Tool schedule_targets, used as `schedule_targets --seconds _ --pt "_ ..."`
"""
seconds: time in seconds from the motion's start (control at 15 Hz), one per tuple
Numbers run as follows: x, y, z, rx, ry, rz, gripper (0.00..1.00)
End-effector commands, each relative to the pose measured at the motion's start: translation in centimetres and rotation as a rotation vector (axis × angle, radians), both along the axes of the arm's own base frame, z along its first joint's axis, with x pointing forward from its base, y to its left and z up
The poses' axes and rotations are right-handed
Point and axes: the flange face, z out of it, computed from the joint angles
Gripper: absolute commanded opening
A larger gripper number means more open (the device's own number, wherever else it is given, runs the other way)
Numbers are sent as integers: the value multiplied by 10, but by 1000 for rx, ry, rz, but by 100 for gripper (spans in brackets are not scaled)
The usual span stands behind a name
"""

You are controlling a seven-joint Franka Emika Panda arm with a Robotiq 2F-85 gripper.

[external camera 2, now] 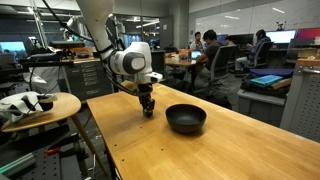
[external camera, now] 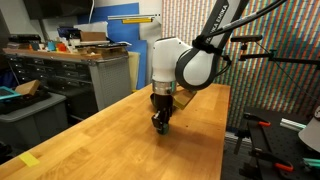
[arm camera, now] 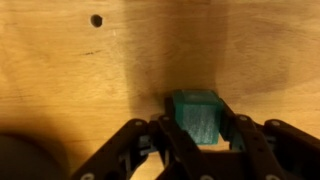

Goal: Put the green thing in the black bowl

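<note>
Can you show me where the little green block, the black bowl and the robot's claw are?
green cube (arm camera: 197,112): wrist view, on its top face.
black bowl (external camera 2: 186,126): in an exterior view, on its front outer wall.
gripper (external camera 2: 147,113): in an exterior view, between its fingertips.

Between the jaws: the green thing (arm camera: 197,112) fills the gap; we cannot tell whether they press it.
Jaws to black bowl (external camera 2: 186,119): we see bare counter (external camera 2: 240,145), an open way.
Bowl: its mouth is open upward, and its rim rises above the counter.
Above: the arm (external camera: 190,65) takes the room over the jaws.
Beside the counter: a round side table (external camera 2: 45,103) stands near one edge.
</note>
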Motion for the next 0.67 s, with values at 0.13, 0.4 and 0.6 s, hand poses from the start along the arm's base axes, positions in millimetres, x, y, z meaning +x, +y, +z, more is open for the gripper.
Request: schedule_targets --seconds 0.13,0.4,0.6 --pt "9 -4 19 -32 -20 18 17" --pt "13 -16 43 -33 -25 18 17" --pt "16 -27 65 -33 -25 19 17"
